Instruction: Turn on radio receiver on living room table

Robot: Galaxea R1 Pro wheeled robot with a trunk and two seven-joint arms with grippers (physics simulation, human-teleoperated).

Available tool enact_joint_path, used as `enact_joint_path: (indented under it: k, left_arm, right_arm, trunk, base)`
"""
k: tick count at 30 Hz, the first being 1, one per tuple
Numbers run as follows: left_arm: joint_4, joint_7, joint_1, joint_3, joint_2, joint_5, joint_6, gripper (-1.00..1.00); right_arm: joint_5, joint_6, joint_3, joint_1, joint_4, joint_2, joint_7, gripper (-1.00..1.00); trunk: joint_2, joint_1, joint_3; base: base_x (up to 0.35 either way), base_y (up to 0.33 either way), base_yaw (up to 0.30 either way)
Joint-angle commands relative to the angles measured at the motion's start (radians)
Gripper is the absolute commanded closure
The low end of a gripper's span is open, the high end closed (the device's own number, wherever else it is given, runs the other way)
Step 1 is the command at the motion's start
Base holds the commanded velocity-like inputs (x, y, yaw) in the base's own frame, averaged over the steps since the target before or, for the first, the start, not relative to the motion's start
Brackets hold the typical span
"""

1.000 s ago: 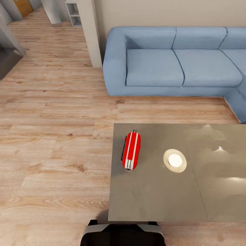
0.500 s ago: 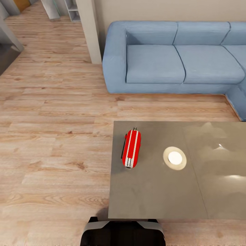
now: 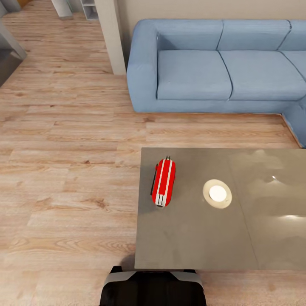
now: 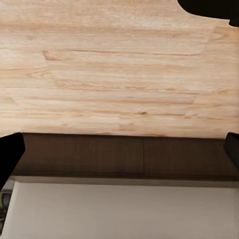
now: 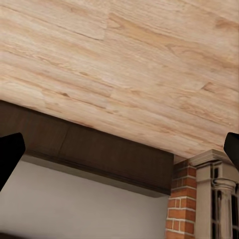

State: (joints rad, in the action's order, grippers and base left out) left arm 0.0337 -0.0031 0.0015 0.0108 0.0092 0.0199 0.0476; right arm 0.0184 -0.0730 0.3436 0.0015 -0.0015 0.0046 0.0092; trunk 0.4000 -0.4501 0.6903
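The radio receiver [image 3: 163, 188], no readable writing, lies on the table [image 3: 204, 238]; both grippers are open.

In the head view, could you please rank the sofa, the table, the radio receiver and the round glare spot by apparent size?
1. sofa and table: alike, both cropped, so unranked
2. radio receiver
3. round glare spot, only slightly smaller

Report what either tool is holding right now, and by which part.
Nothing is held. The radio receiver lies untouched on the table, and both wrist views show floor between spread fingertips.
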Motion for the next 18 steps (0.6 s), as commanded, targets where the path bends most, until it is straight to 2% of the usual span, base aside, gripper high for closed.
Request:
enact_joint_path:
  k: [1, 18]
  left_arm:
    - [0.000, 0.000, 0.000, 0.000, 0.000, 0.000, 0.000, -1.00]
    - [0.000, 0.000, 0.000, 0.000, 0.000, 0.000, 0.000, -1.00]
  right_arm:
    - [0.000, 0.000, 0.000, 0.000, 0.000, 0.000, 0.000, -1.00]
    - [0.000, 0.000, 0.000, 0.000, 0.000, 0.000, 0.000, -1.00]
  trunk:
    - [0.000, 0.000, 0.002]
    - [0.000, 0.000, 0.029]
  base:
    - [0.000, 0.000, 0.000]
    - [0.000, 0.000, 0.000]
